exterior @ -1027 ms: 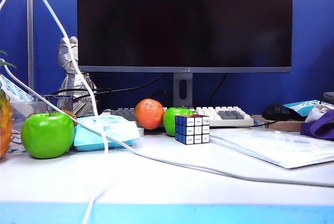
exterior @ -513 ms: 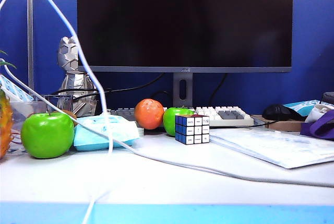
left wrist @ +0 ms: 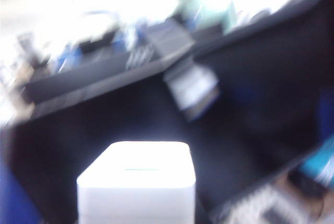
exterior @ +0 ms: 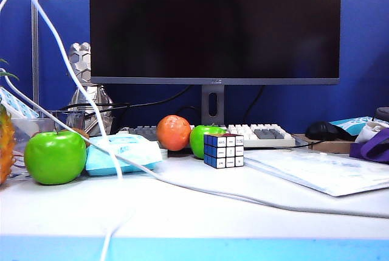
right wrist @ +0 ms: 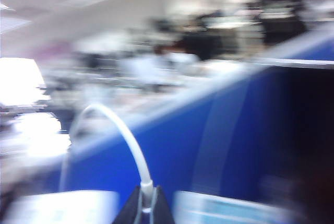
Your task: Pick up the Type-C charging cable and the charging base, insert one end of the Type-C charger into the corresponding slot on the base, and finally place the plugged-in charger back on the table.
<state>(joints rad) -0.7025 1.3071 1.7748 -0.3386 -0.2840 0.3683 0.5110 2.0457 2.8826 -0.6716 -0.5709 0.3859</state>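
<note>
The Type-C charging cable [exterior: 67, 66] hangs as a thin white cord from the upper left of the exterior view down past the table's [exterior: 200, 212] light-blue front edge. Neither gripper shows there. In the right wrist view my right gripper [right wrist: 147, 211] is shut on the cable's plug end, and the cord [right wrist: 125, 135] arcs away from the dark fingers. In the blurred left wrist view the glossy white charging base [left wrist: 138, 179] sits close to the camera, held in the air in front of the monitor by my left gripper [left wrist: 136, 219]. The fingers are hidden beside it. The slot shows as a thin line on its top.
On the desk stand a green apple [exterior: 55, 156], a light-blue wipes pack [exterior: 121, 153], an orange [exterior: 174, 132], a second apple [exterior: 203, 139] and a puzzle cube [exterior: 223, 150]. A thick grey cord [exterior: 243, 199] crosses the desk. Behind are a monitor [exterior: 214, 24] and a keyboard [exterior: 255, 134].
The hanging cable swung a little to the right, then back to the left. Nothing on the desk has moved.
</note>
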